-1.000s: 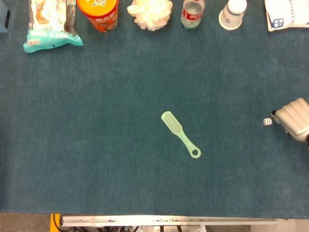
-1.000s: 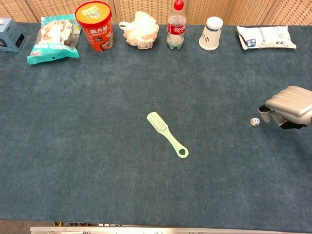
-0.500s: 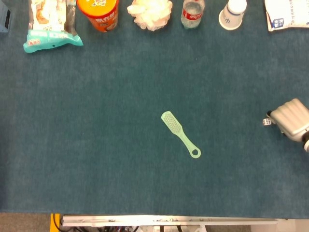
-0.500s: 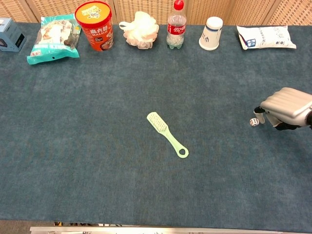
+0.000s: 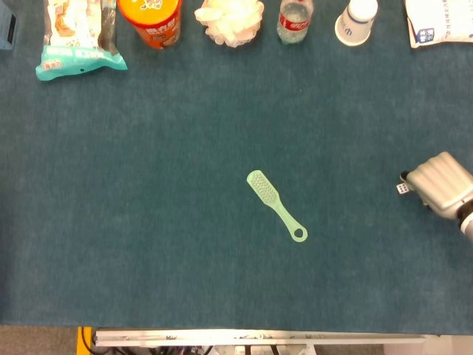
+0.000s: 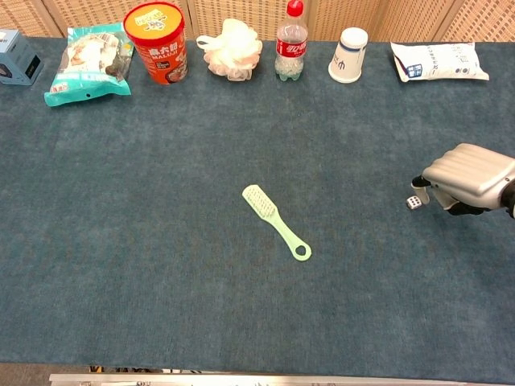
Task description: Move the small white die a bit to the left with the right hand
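Right of the green brush [image 6: 276, 223], near the table's [image 6: 161, 305] right edge, the right hand [image 6: 467, 177] lies low over the blue cloth, back upward and fingers curled in, its fingertips [image 6: 422, 183] pointing left toward the brush. It holds nothing. The small white die [image 6: 413, 203] sits on the cloth right against those fingertips, on their brush side; whether they actually touch cannot be told. In the head view the same hand [image 5: 439, 183] and die [image 5: 401, 188] sit just as close together.

Between die and brush lies only bare cloth. Beyond the brush, along the far edge, stand a snack bag [image 6: 87, 63], a red noodle cup [image 6: 157, 43], a white bath pouf [image 6: 230, 49], a cola bottle [image 6: 290, 42], a paper cup [image 6: 348, 55] and a white packet [image 6: 438, 60].
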Motion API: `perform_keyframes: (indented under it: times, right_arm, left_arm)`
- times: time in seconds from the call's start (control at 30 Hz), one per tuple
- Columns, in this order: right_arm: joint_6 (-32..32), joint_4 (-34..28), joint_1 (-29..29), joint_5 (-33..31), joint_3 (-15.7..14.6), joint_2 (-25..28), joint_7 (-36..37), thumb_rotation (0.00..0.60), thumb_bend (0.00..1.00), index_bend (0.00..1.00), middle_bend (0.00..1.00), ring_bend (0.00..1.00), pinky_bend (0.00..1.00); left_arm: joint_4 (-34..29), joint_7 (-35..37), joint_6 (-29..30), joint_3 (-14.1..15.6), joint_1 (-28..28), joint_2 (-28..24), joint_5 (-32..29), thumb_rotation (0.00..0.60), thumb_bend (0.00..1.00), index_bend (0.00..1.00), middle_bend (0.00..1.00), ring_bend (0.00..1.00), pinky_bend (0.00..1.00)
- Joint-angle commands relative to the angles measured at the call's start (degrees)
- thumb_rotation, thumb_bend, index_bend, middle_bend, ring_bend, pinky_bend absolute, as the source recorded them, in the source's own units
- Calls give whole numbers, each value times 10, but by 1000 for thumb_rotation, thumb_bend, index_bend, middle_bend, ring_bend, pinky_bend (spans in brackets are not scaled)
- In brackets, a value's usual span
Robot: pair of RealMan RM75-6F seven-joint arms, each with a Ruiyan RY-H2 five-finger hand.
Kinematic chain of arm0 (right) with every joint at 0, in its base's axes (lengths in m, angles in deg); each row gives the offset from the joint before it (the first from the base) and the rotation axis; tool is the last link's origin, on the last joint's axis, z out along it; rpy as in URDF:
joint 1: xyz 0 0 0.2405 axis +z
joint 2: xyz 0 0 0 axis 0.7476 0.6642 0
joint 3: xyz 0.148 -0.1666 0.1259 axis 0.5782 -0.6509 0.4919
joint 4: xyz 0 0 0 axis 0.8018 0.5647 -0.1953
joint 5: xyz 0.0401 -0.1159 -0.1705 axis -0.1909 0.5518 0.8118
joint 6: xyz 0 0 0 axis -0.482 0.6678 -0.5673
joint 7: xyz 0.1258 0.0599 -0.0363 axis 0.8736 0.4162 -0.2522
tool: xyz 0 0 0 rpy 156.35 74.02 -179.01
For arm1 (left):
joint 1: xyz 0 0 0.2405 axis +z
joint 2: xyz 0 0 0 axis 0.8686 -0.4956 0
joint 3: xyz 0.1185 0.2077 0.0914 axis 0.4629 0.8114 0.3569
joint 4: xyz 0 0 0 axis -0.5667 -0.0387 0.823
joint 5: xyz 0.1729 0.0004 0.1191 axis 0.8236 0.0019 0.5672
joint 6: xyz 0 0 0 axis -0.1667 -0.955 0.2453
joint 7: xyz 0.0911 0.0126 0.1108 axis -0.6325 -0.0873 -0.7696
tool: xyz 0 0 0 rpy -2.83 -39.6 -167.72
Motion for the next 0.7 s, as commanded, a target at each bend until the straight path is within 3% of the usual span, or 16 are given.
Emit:
perform_keyframes:
  times: [0.03,0.7]
  right_arm:
    - [1,-1,0,0,0,0,0,600,974,462,944,927,933]
    - [-4,-2,9,17,3,-11,15,600,974,462,944,927,933]
  left_arm:
    - [0,0,2,0,1,-1,2,600,0,359,350,263,345]
    - [-24,12,40,-1,21,-18,14,600,0,358,350,263,345]
